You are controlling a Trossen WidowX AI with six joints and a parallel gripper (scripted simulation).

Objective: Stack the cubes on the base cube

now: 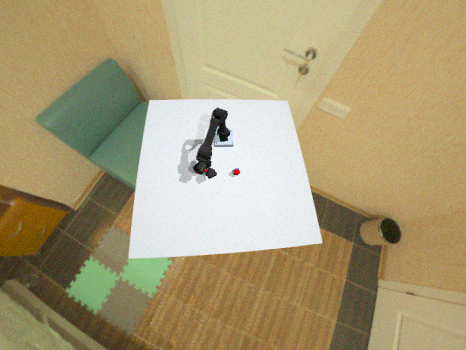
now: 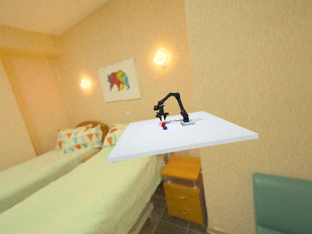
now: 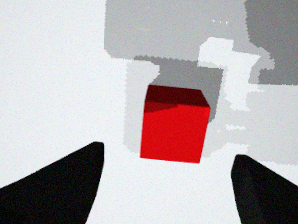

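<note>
The blue base cube [image 2: 165, 128] is mostly covered in the top view. One red cube [image 1: 236, 172] [image 2: 163, 124] sits on top of it; its exact offset and level are too small to tell. The other red cube [image 3: 174, 132] lies loose on the table; a bit of it also shows in the top view [image 1: 206, 170], left of the base cube, partly hidden by the gripper. My gripper [image 2: 163, 120] [image 3: 169, 159] is open and empty, pointing down above this loose cube. In the wrist view the cube appears between and slightly beyond the two black fingertips.
The white table [image 1: 225, 220] [image 2: 214, 134] carries everything. The arm's pale base plate [image 1: 224, 142] [image 2: 187, 123] is toward the back in the top view. The arm's shadows fall on the table around the loose cube. The stacked cubes stand a short way right of the gripper in the top view.
</note>
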